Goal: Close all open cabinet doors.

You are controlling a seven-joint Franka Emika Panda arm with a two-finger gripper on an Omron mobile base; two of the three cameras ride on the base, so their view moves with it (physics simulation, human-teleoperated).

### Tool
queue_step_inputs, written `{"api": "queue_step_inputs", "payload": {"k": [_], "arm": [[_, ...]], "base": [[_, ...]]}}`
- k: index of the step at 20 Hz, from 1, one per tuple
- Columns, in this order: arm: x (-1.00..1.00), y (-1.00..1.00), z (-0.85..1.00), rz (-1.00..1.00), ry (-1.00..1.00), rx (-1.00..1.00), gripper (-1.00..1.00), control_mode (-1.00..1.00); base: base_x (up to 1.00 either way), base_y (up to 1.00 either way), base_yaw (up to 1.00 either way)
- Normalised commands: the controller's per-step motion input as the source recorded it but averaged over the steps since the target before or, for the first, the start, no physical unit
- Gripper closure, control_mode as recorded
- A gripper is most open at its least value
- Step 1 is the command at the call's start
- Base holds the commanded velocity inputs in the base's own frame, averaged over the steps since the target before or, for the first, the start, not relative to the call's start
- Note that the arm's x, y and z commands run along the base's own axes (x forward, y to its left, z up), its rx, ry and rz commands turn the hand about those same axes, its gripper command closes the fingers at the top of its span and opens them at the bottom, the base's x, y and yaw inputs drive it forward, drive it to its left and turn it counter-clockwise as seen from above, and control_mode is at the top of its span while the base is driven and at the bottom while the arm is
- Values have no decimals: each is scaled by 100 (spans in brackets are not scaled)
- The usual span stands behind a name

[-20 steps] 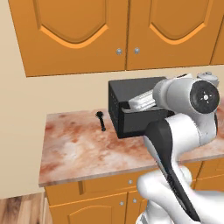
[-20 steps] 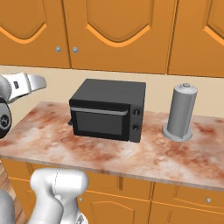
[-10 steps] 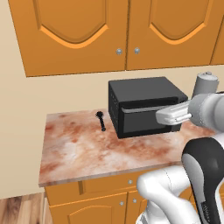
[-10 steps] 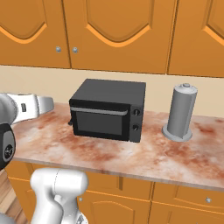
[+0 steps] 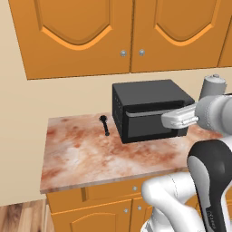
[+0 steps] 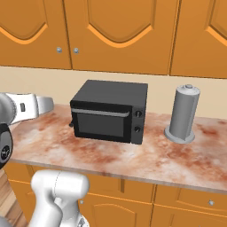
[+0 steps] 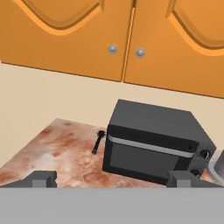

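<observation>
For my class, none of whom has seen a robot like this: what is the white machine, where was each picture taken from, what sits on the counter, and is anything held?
The white machine is a robot arm on a driving base in a simulated kitchen. Two pictures come from cameras behind it, left and right; the third looks out from its hand. Its tool has two dark fingertips, spread apart, holding nothing. On the marbled counter stand a black toaster oven and a grey cylinder; a small dark utensil lies left of the oven. Above hang orange-brown cabinet doors, which all look shut.
</observation>
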Motion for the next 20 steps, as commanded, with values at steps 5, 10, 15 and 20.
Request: {"api": "queue_step_inputs", "payload": {"k": [5,10,15,20], "arm": [[-8,0,-1,0,-2,0,-100,-100],[-32,0,0,-1,-15,0,-100,-100],[-31,0,0,-2,-12,0,-100,100],[0,0,0,0,0,0,-100,100]], "base": [[0,0,0],[0,0,0],[-28,-7,-2],[-77,-47,-6]]}}
